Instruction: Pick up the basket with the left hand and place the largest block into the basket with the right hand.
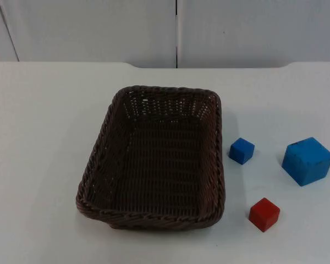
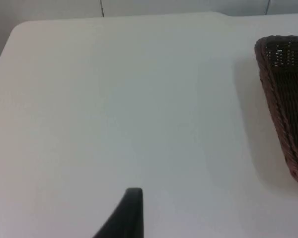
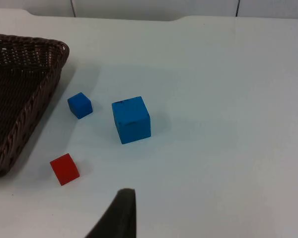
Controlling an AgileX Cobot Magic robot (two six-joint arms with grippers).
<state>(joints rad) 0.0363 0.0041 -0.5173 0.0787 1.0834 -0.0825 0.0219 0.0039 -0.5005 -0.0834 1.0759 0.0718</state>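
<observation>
A: From the top view, how far along is it?

B: Not started, I'd judge. The basket (image 1: 154,159) sits on the white table (image 1: 38,137), nothing in it, and all 3 blocks lie to its right: the small blue block (image 1: 241,150) just beside the rim, the red block (image 1: 264,214) nearer the camera, and the large blue block (image 1: 307,160) well apart from the basket, near the picture's right edge. Both steps are left: lifting the basket, then dropping in the largest block.

A: And the left wrist view?

B: The left gripper (image 2: 124,215) hangs over bare table with the basket's rim (image 2: 280,114) off to one side. Just 1 fingertip shows, so I cannot tell how its jaws stand. There is wide open table between it and the basket.

A: Right wrist view?

B: The right gripper (image 3: 116,215) hangs above the table, near the 3 blocks. Again 1 fingertip, so its opening cannot be told, and nothing is seen in its hold. The large blue block (image 3: 131,119) stands apart from its neighbours, with room on every side for fingers.
</observation>
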